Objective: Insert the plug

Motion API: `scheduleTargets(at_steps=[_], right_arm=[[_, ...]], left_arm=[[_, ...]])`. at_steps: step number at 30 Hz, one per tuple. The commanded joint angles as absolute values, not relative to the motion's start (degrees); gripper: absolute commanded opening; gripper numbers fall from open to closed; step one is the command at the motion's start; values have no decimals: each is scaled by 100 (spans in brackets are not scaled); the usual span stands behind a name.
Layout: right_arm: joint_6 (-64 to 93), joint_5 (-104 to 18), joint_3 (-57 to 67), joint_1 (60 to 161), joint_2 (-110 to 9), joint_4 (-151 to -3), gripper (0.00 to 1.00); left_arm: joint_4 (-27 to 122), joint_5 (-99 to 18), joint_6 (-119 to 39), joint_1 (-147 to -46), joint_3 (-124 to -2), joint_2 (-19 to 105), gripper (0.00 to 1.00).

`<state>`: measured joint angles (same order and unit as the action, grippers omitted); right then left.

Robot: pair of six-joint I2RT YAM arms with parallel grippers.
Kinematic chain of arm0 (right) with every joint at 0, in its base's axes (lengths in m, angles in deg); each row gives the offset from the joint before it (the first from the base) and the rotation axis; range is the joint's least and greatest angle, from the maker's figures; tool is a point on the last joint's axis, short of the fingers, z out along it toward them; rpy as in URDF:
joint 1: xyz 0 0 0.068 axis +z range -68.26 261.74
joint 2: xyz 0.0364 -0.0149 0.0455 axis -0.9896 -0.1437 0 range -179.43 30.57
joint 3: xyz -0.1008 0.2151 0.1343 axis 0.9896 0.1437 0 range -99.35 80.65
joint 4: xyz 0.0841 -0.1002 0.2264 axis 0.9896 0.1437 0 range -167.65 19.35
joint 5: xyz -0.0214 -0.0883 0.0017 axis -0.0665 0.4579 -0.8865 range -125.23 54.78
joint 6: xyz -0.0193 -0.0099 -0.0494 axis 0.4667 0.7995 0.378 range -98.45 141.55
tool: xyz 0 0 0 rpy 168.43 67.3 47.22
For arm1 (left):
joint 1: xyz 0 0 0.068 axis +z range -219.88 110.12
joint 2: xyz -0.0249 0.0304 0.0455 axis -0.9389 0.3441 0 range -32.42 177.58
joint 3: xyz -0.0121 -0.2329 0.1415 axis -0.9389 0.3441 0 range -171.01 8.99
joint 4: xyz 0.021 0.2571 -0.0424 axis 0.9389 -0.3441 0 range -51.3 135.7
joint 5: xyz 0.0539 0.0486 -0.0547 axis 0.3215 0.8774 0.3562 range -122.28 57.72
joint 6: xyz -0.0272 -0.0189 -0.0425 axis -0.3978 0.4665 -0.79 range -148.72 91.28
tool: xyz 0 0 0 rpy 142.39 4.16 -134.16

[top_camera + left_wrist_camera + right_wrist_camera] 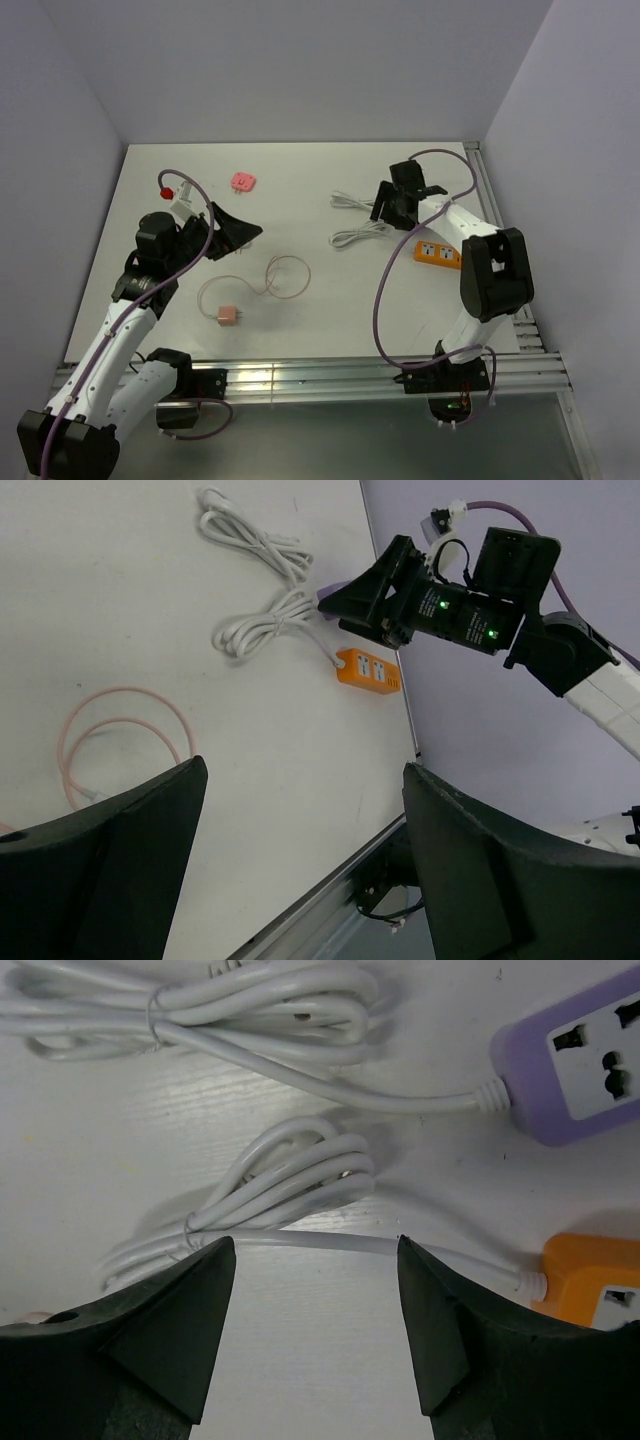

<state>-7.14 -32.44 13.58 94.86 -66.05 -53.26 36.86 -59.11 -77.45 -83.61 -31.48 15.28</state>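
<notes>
A pink plug (229,316) lies on the white table (320,300) at the front left, with its thin pink cable (286,275) looped beside it; the loop also shows in the left wrist view (120,730). An orange power strip (440,254) lies at the right, seen too in both wrist views (368,672) (590,1275). A purple power strip (565,1070) lies just beyond it. My left gripper (245,238) (305,770) is open and empty, above the table behind the pink cable. My right gripper (385,210) (314,1244) is open and empty, low over the white cord bundles.
Two bundled white cords (360,203) (358,237) (230,1005) lie left of the strips, close under the right fingers (290,1180). A small pink adapter (243,181) lies at the back left. Walls enclose three sides; a metal rail (400,365) runs along the front.
</notes>
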Motion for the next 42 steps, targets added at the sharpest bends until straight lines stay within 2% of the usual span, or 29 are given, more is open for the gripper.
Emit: scheduleTargets(at_steps=[1,17,23,34,37,42], right_arm=[[-263,-3443,1288,9588,-6646,-5470,73],[-314,-3794,1025,10063,-7516,-5690,69],[-428,-4005,1025,10370,-7543,-5822,66],[-859,-4385,919,11100,-7464,-6007,65],[-860,-4182,718,11206,-7350,-5945,68],[-623,-3839,261,11197,-7052,-5577,81]], left_arm=[[3876,-6014,-7627,-8385,-3135,1390,85],[3762,-5970,-7671,-8385,-3197,1302,84],[3674,-5891,-7644,-8385,-3223,1196,84],[3306,-5453,-7530,-8385,-3337,1196,84],[3112,-5163,-7486,-8385,-3425,1249,84],[2866,-4793,-7416,-8385,-3575,1468,84]])
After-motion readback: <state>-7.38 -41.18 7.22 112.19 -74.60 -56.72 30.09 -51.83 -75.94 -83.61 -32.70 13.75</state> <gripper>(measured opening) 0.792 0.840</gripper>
